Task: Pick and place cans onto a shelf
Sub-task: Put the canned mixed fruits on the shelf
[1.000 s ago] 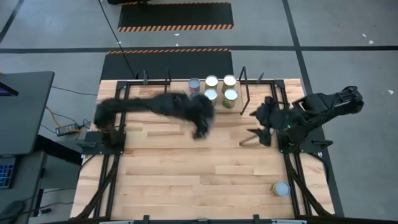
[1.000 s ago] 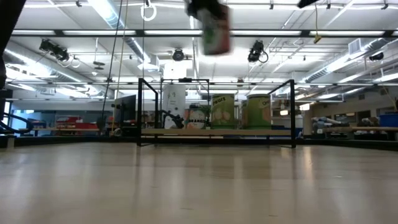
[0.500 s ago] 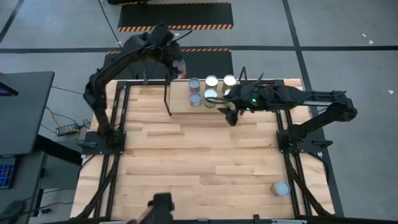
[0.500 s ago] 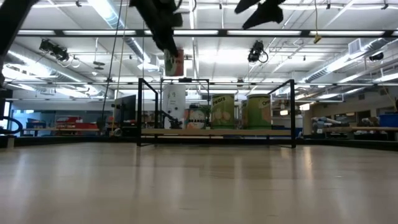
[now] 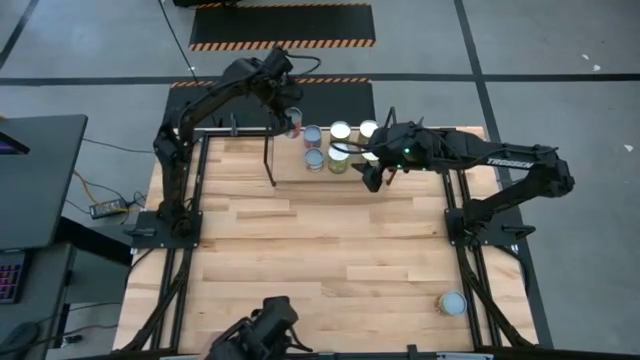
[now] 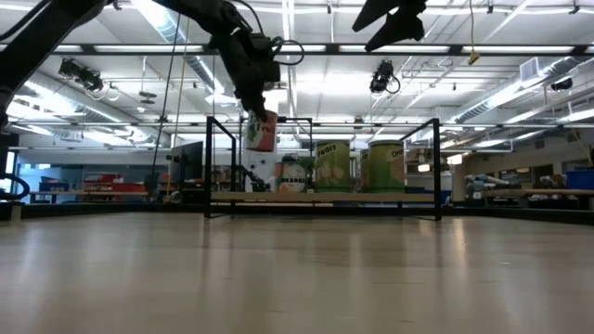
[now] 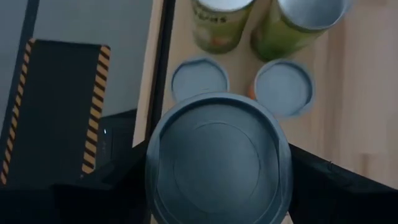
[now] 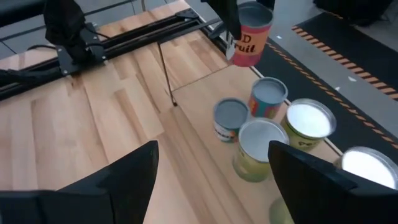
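Note:
My left gripper (image 5: 288,112) is shut on an orange-red can (image 8: 249,41), which hangs in the air over the shelf's (image 6: 325,197) far left part; the can also shows in the low view (image 6: 261,131). Several cans stand upright on the shelf board: two bluish ones (image 8: 231,119) (image 8: 268,97) and yellow-green ones (image 8: 260,148) (image 8: 308,126). My right gripper (image 5: 372,172) is open and empty, high above the shelf's right part (image 6: 390,19). One more can (image 5: 452,302) stands on the table near its right near corner. My left gripper pinches the orange-red can by its upper side wall (image 8: 235,38) between its two fingers, one on each side of the round top (image 7: 217,163). The fingers come from above, pointing down. The can hangs about upright, lifted clear of the shelf and the other cans.
Black wire frames stand upright at the shelf's left end (image 5: 270,150) and right end (image 5: 392,135). The table's middle (image 5: 320,250) is bare wood. A dark shape (image 5: 258,335) shows at the table's near edge.
My left gripper has swung from over the table's middle toward the far edge with the orange-red can, then come down toward the shelf's left part. My right gripper has moved from the table's right edge leftward to over the shelf's right part.

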Controlling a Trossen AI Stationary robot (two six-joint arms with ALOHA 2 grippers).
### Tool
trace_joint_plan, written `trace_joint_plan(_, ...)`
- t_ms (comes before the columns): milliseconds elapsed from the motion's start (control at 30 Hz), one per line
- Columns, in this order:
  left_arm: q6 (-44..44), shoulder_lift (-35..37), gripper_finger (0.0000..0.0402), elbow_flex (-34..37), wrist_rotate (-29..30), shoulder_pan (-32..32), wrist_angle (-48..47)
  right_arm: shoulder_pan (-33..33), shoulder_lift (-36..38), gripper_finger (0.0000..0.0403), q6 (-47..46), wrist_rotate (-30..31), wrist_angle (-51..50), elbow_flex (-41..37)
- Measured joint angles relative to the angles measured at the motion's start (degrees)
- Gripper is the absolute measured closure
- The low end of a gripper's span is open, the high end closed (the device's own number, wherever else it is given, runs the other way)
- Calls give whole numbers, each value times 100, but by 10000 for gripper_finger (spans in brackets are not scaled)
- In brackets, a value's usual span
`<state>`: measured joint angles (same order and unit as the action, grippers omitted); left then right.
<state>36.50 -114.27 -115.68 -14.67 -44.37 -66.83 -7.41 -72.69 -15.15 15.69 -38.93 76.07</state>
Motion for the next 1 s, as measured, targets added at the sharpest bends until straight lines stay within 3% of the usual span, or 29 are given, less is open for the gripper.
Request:
trace_joint_plan(633,36,-440,116,18,631,8,217,-30,493,93,-77,0,-926,0)
trace_joint_plan(1000,80,-457,116,857,675,-30,839,-30,488,93,-9,0,-1100,0)
